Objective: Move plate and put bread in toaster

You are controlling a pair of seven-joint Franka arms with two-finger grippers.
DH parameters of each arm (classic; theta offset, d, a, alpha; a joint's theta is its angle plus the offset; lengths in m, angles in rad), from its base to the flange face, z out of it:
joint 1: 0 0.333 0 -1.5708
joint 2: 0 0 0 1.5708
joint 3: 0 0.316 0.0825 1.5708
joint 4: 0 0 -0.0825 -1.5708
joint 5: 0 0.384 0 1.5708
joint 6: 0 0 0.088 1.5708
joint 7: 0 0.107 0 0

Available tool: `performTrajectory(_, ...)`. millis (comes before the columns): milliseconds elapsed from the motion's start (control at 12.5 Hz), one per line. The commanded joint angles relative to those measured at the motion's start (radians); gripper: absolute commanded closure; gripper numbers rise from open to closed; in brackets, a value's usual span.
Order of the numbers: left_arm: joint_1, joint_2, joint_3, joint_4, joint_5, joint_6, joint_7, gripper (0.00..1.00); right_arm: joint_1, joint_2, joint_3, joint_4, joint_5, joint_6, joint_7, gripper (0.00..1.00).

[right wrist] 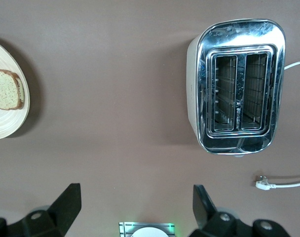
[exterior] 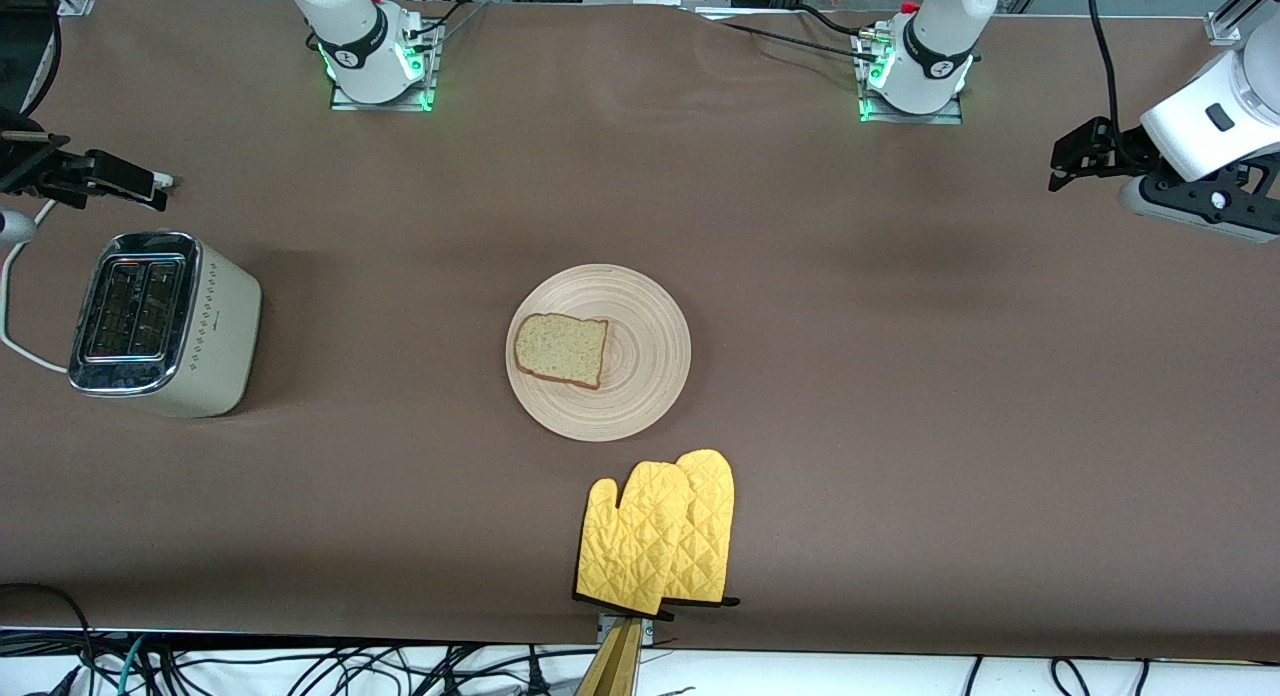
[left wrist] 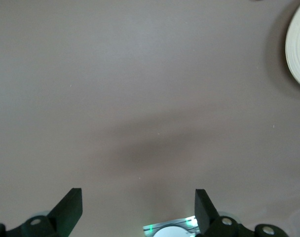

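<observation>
Bread (exterior: 561, 349) on plate (exterior: 640, 396), mid-tabletop (exterior: 900, 376). Toaster (exterior: 160, 323) at right arm's end. Oven mitts (exterior: 655, 533) nearer front camera than plate, just apart.

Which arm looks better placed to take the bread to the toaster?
Probably the right. Its right gripper hangs open just beside the toaster, while the left gripper waits at the table's other end. The bread lies on the plate between them.

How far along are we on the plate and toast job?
Nothing looks done. The bread lies on the plate at mid-table, and the toaster slots are empty. Nothing is in hand: the left hand and right hand wait open at their ends. Moving the plate and loading the bread remain.
</observation>
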Motion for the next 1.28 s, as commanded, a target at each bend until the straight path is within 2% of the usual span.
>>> performTrajectory(0, -0.002, 0.008, 0.002, 0.027, 0.014, 0.045, -0.108, 0.00, 0.000, -0.005, 0.001, 0.009, -0.006, -0.002, -0.008, 0.00)
performTrajectory(239, 0.005, 0.011, 0.045, 0.020, -0.063, 0.087, -0.157, 0.00, -0.002, -0.004, 0.000, 0.009, -0.005, -0.002, -0.008, 0.00)
performTrajectory(559, 0.005, 0.014, 0.047, 0.013, -0.048, 0.076, -0.195, 0.00, -0.002, -0.002, 0.000, 0.009, -0.005, -0.002, -0.008, 0.00)
performTrajectory(798, 0.011, 0.010, 0.048, 0.004, -0.043, 0.013, -0.188, 0.00, -0.002, -0.002, -0.002, 0.009, -0.005, -0.002, -0.008, 0.00)
performTrajectory(1197, 0.017, 0.008, 0.045, 0.004, -0.042, 0.018, -0.179, 0.00, -0.002, 0.001, -0.002, 0.009, -0.003, -0.001, -0.008, 0.00)
